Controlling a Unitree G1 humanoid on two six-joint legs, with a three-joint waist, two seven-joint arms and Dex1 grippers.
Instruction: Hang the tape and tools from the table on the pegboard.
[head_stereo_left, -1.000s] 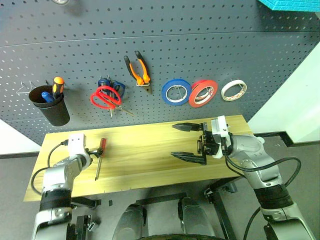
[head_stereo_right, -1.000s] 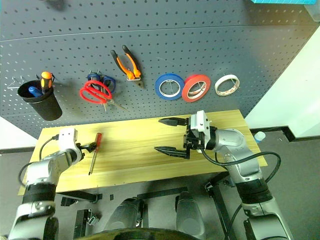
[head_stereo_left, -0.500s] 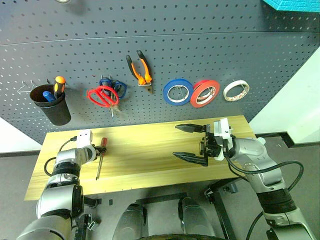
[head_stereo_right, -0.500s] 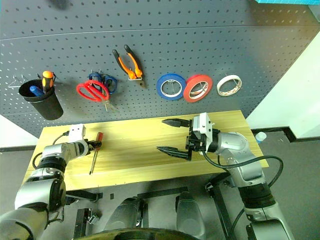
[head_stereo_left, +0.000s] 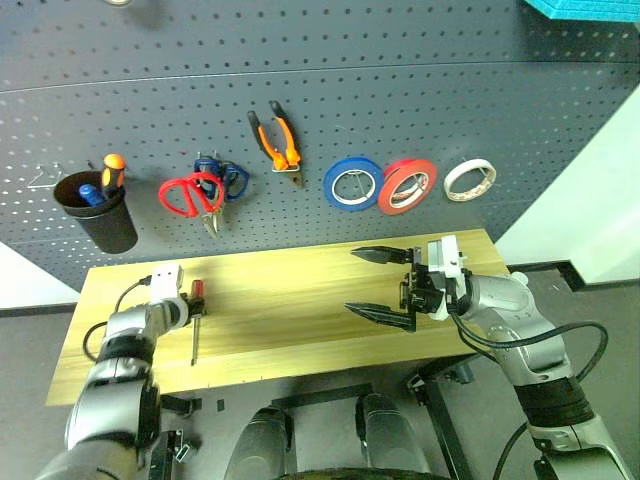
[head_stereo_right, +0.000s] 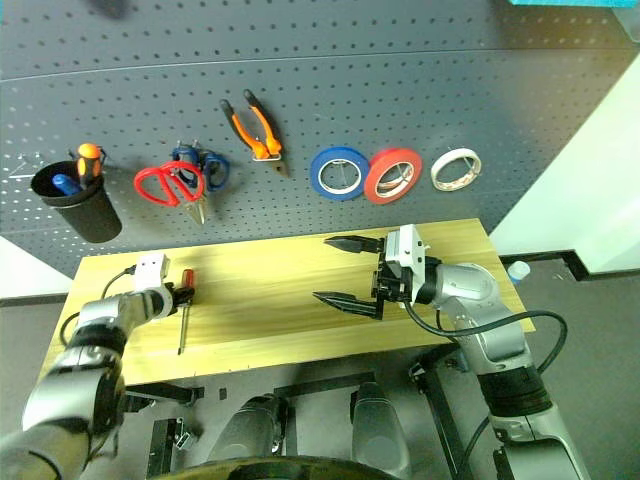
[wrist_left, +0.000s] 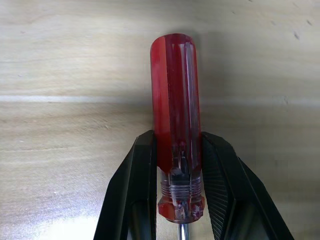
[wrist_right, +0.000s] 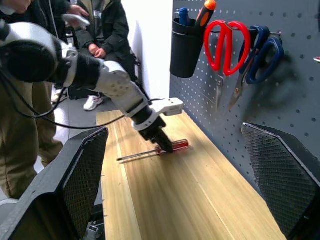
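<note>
Your left gripper (wrist_left: 180, 190) is clamped on the red-handled screwdriver (head_stereo_left: 195, 318), fingers (wrist_left: 137, 190) pinching the handle low, near the collar. The screwdriver lies flat on the table (head_stereo_left: 300, 300), shaft trailing back under the hand. Lift straight up before you swing toward the pegboard (head_stereo_left: 400, 90) beyond the hand; the grip sits near one end, so the tool could pivot. Keep it slow and level. Your right gripper (head_stereo_left: 378, 285) hangs wide open, holding nothing, well off to the side. Scissors (head_stereo_left: 190, 195), pliers (head_stereo_left: 275, 140) and tape (head_stereo_left: 469, 180) hang on the board.
</note>
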